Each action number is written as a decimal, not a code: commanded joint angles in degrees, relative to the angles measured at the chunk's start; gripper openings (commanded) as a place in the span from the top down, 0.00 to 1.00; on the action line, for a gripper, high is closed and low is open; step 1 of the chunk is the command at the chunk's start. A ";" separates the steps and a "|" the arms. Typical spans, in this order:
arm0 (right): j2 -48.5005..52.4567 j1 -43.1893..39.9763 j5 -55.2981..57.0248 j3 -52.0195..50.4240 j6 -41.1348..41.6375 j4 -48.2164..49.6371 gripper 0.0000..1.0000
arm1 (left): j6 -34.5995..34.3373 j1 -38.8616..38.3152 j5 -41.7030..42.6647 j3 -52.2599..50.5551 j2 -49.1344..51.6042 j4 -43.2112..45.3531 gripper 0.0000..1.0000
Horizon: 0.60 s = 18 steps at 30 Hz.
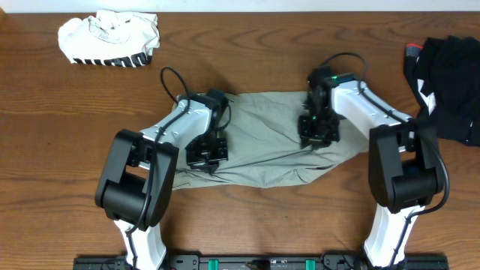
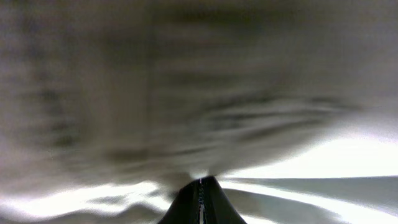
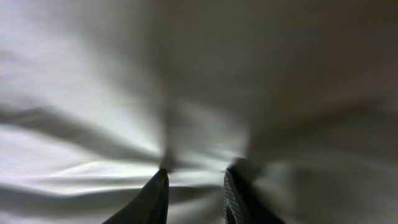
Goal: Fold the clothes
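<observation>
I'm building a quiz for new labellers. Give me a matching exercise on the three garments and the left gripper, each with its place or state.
Things:
1 khaki garment
2 striped garment
3 black garment
4 left gripper

Place or state:
A far right
B shut, pinching fabric
C far left corner
D middle

Pairs: 1-D, 2-C, 3-A, 4-B
</observation>
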 commanded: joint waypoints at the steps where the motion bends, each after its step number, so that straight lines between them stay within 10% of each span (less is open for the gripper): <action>1: 0.31 -3.19 14.23 2.80 0.83 -2.67 0.71 | -0.50 3.19 -9.77 -0.66 0.31 -2.38 0.94; 14: -8.15 -9.18 20.28 12.44 2.12 -13.20 0.63 | -0.50 5.88 -12.24 2.47 -15.34 -6.47 0.94; 18: -9.29 -11.15 9.11 12.09 -8.70 -13.75 0.36 | -0.48 5.81 -10.14 2.47 -20.63 -6.43 0.65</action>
